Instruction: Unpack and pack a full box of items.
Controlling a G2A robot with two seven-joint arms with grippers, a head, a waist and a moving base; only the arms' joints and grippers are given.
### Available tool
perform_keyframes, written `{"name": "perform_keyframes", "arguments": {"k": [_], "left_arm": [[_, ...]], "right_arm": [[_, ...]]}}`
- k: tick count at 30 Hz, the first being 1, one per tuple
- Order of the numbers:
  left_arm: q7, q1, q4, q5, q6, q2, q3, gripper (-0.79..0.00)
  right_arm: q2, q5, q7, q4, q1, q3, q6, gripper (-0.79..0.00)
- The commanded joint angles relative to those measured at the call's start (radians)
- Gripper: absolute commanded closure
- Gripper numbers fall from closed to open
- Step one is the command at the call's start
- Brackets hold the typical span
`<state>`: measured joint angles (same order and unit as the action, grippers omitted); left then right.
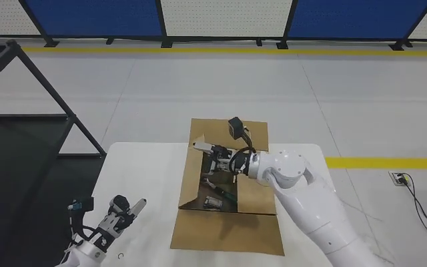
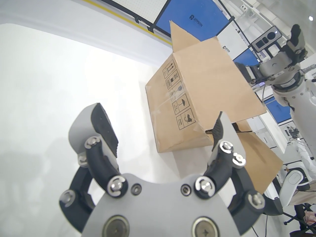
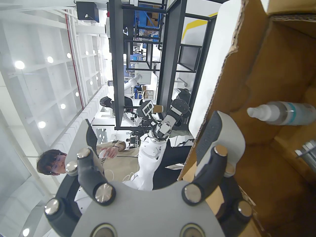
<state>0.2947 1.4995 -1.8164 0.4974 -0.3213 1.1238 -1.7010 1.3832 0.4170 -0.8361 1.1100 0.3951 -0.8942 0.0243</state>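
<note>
An open cardboard box stands on the white table, near and far flaps folded out. Inside lie a clear spray bottle, a green-handled tool and other small items. My right gripper is at the box's far left corner, open; in the right wrist view the right gripper straddles the box wall, one finger inside and one outside, holding nothing. My left gripper hovers over the table's front left, open and empty; from the left wrist view's gripper the box is well ahead.
A black metal frame stands left of the table. A metal part lies in the box near the bottle. The near flap covers the table in front of the box. Bare tabletop lies between the left gripper and the box.
</note>
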Motion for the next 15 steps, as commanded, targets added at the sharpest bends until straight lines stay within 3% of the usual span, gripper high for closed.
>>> {"name": "perform_keyframes", "arguments": {"k": [1, 7, 15], "left_arm": [[-0.008, 0.005, 0.002, -0.005, 0.01, 0.0, -0.008, -0.785], [-0.03, 0.025, 0.009, -0.028, 0.04, 0.0, -0.04, -0.785], [-0.067, 0.047, -0.009, -0.053, 0.059, 0.002, -0.071, -0.785]], "right_arm": [[0.017, 0.006, 0.03, -0.011, -0.02, 0.035, -0.004, -0.785], [0.09, 0.002, 0.152, -0.079, -0.099, 0.161, -0.01, -0.785], [0.215, 0.018, 0.207, -0.25, -0.199, 0.329, -0.016, -0.785]]}}
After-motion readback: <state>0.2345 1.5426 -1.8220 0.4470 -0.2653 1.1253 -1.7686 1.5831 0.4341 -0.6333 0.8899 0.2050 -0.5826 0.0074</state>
